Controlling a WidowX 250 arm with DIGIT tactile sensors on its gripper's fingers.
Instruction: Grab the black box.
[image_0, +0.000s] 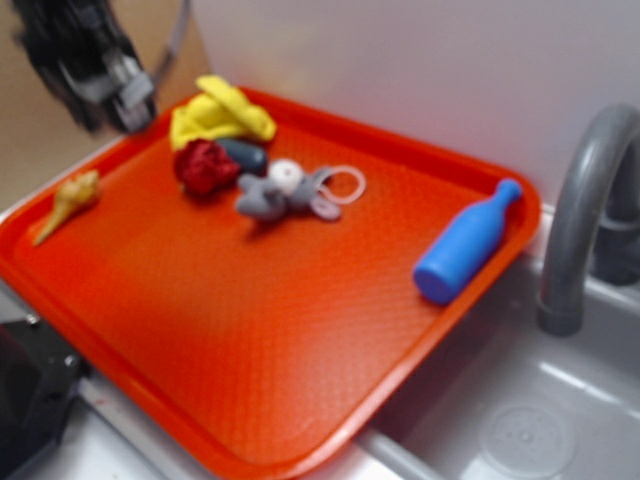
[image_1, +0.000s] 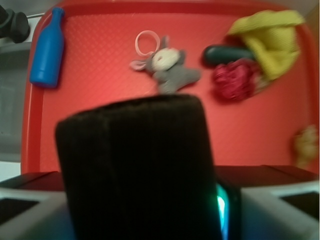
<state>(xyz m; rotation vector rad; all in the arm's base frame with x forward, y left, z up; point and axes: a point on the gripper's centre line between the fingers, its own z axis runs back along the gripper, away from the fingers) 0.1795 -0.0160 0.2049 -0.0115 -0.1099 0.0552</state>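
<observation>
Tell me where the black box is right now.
The black box fills the wrist view's lower centre, apparently held in the gripper, with the plush mouse beyond it on the red tray.

Tray (image_0: 250, 330): hard orange-red plastic, finely pebbled on the floor, smooth and faintly shiny at the rim. Bottle (image_0: 465, 245): smooth blue plastic, soft sheen. Mouse (image_0: 270, 195): grey plush, matt and fuzzy. Cloth (image_0: 220, 115): yellow fabric, matt, crumpled. Red lump (image_0: 203, 165): rough, fuzzy, matt. Dark oval (image_0: 245, 155): smooth, slightly glossy. Box (image_1: 135, 165): black, dull in the blur, faint vertical streaks. Faucet (image_0: 585, 200): smooth matt grey. Sink (image_0: 520, 420): smooth grey, glossy highlights.
</observation>
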